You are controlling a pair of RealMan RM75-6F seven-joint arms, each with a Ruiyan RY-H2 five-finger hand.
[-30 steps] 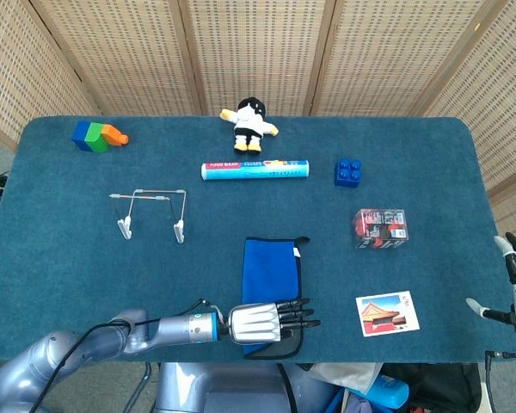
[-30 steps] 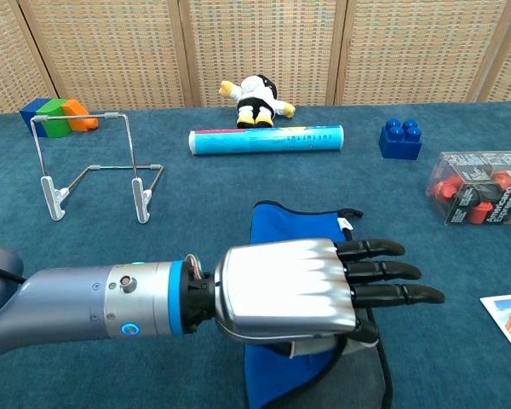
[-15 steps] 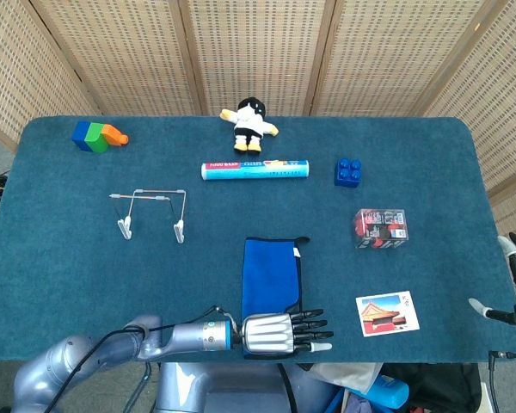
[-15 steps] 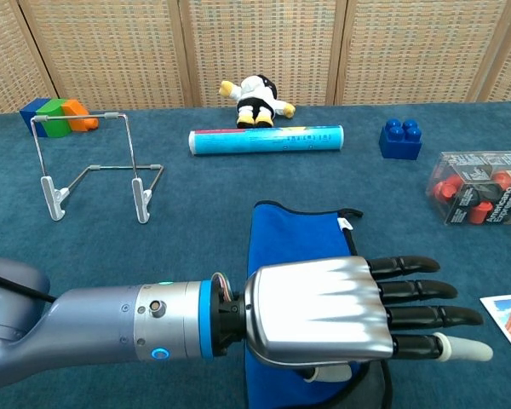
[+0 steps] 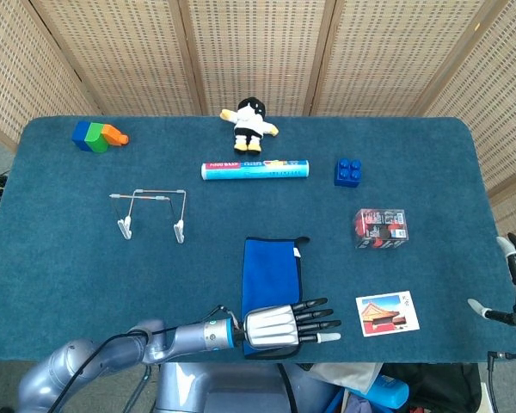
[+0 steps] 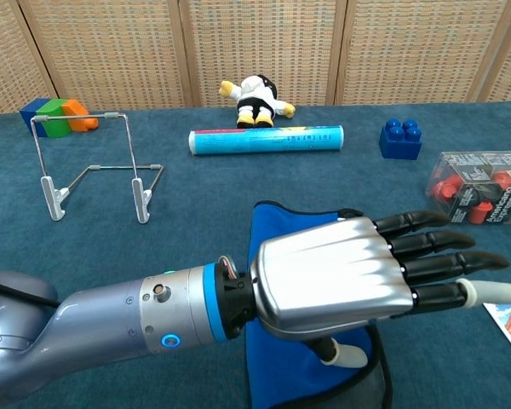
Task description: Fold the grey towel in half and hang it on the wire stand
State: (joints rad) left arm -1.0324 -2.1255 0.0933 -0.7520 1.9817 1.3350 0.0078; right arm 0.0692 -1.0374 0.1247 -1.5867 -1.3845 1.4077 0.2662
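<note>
- A printed tube lay across the middle of the table.
- Just behind the tube sat a plush doll.
- Far left of the tube: colourful blocks.
- Right of it stood a blue brick.
- Nearer and further right: a clear box, then a postcard.

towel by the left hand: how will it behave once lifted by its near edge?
The towel lies flat and thin on the table, so it is probably floppy and will drape. It already lies in layers, blue over a grey underside, so these may slide apart. The left hand, fingers spread above its near end, likely needs a firm pinch.
</note>
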